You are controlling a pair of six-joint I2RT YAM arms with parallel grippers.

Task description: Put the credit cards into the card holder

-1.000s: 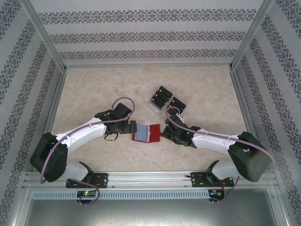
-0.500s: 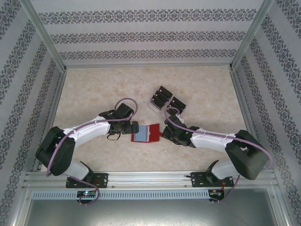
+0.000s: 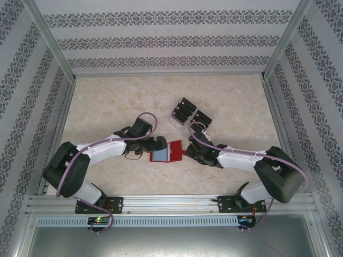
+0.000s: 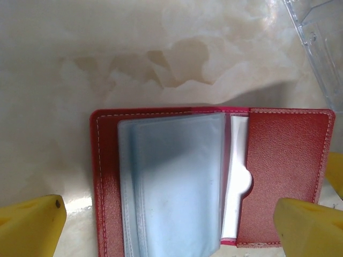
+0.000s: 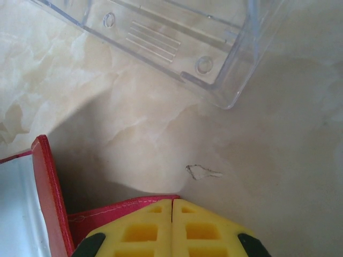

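The card holder (image 3: 166,152) lies open on the bench (image 3: 107,101), the left end effector (image 4: 171,225) spread wide astride it and the right end effector (image 5: 171,214) pressed together at its red edge, possibly pinching it.

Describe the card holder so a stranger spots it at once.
On the beige marbled table, look at the near middle, between the white left arm and right arm. There lies a small red leather-like folding wallet, open on pale blue-grey sleeves. Unlike the clear plastic tiered rack of black cards beyond it, it is opaque red.
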